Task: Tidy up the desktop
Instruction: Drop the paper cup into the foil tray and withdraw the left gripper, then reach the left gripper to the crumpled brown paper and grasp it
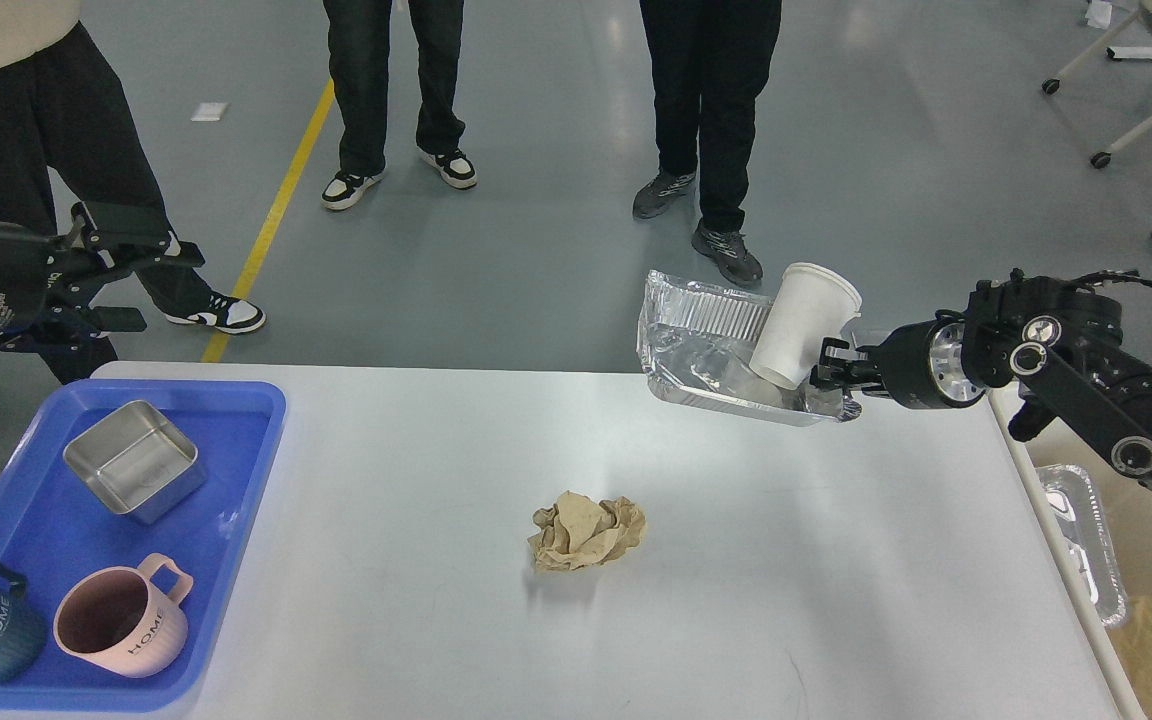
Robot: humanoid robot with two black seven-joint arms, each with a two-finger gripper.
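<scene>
Right gripper (pixel 829 375): fingers clenched on the rim of a foil tray (pixel 706 350), held tilted above the table's (pixel 736 560) far right part, white paper cup (pixel 802 322) inside. Left gripper (pixel 126 275): fingers spread, empty, off the table's left edge. Crumpled brown paper (pixel 587 531) mid-table.

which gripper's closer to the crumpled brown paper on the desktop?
Right. The right gripper is up and to the right of the crumpled brown paper, holding a foil tray. The left gripper sits farther off, beyond the desktop's far-left corner.
</scene>
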